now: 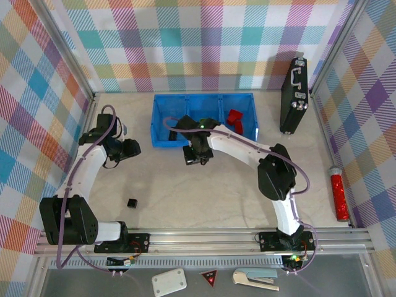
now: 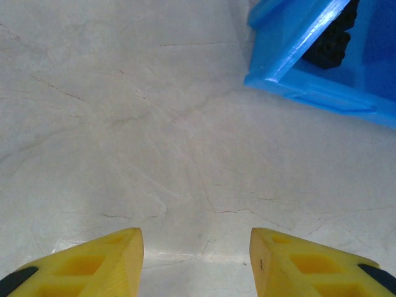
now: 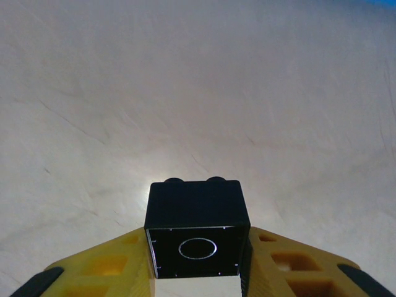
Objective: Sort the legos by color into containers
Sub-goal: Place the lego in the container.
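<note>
My right gripper point(image 1: 197, 156) hovers just in front of the blue tray's point(image 1: 162, 143) near wall. It is shut on a black lego point(image 3: 197, 219), whose hollow underside faces the wrist camera between the yellow fingers point(image 3: 291, 266). My left gripper point(image 1: 128, 148) stands open over bare table, left of the tray, with nothing between its fingers point(image 2: 108, 263). The tray's corner point(image 2: 291, 77) shows at the upper right of the left wrist view, with black legos point(image 2: 331, 40) in that compartment. Red legos point(image 1: 234, 117) lie in the right compartment. One more black lego point(image 1: 131, 202) sits on the table near the left arm.
A black upright case point(image 1: 294, 96) stands at the back right beside the tray. A red cylinder point(image 1: 338, 195) lies along the right wall. Below the table's front rail lie a white plate point(image 1: 169, 283), a red triangle sign point(image 1: 210, 278) and a pale tool point(image 1: 255, 278).
</note>
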